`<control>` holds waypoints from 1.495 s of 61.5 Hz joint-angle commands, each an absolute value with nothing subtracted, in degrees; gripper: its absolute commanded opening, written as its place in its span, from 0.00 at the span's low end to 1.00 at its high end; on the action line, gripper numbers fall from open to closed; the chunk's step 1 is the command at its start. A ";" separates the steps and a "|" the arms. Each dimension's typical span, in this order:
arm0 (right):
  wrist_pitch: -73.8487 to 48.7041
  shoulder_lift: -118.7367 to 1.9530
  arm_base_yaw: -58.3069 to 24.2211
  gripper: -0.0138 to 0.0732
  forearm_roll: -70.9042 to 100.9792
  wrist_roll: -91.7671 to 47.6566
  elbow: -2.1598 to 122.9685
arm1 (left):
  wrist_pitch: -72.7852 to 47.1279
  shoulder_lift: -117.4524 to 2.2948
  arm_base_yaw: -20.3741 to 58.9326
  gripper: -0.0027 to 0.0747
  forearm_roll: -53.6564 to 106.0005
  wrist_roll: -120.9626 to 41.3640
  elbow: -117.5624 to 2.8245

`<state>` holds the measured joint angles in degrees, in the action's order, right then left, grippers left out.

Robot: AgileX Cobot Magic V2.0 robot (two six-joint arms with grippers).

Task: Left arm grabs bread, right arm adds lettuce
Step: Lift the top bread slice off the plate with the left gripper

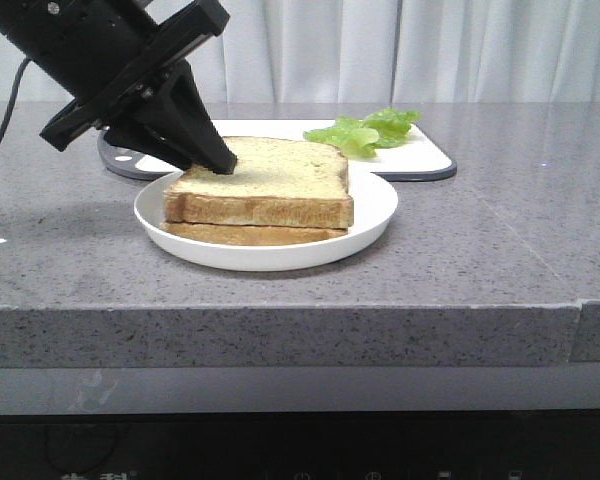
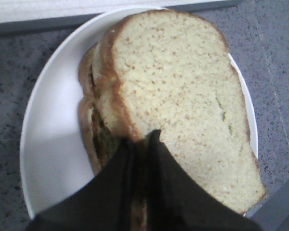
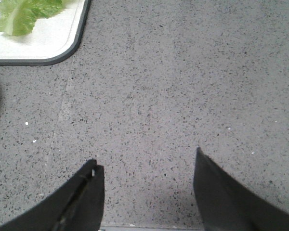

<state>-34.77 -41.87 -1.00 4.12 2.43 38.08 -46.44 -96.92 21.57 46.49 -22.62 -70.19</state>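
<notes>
The bread [image 1: 270,180] is the thick top slice of two stacked on a white plate [image 1: 370,215]. Its yellowish speckled face fills the left wrist view [image 2: 183,96]. My left gripper [image 1: 220,160] reaches down from the upper left. Its jaws are pinched on the bread's left crust edge [image 2: 143,139]. The lower, paler slice [image 1: 250,234] lies under it. The lettuce [image 1: 365,130], a ruffled green leaf, lies on a white board behind the plate and shows in the right wrist view [image 3: 19,14]. My right gripper [image 3: 147,166] is open and empty over bare counter. It is out of the front view.
The white board with a grey rim [image 1: 425,160] lies behind the plate, and its corner shows in the right wrist view [image 3: 48,43]. The grey speckled counter [image 1: 480,250] ends at a front edge near the camera. A white curtain hangs behind.
</notes>
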 commanded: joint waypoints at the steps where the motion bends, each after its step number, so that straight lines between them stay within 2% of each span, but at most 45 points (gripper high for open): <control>1: -31.33 -41.99 -0.71 0.66 4.40 1.99 40.10 | -47.56 -94.33 22.11 0.01 48.65 -22.61 -71.97; 16: -31.33 -41.99 -0.71 0.66 7.55 1.99 40.35 | -45.76 -86.75 22.00 0.01 46.10 -22.74 -71.97; 34: -33.66 -49.10 -0.82 0.66 13.02 -1.85 45.22 | -44.91 -69.95 22.00 0.01 38.01 -20.33 -69.85; 67: -35.27 -73.45 -0.82 0.66 38.32 -20.56 62.34 | -44.22 -42.15 22.00 0.01 15.71 -4.44 -55.31; 92: -37.59 -96.25 -2.59 0.66 50.43 -29.73 81.05 | -44.00 -39.03 22.00 0.01 15.60 -4.44 -54.78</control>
<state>-38.44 -94.83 -2.11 47.52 -28.38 75.95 -48.75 -39.09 21.57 14.74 -5.09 -53.37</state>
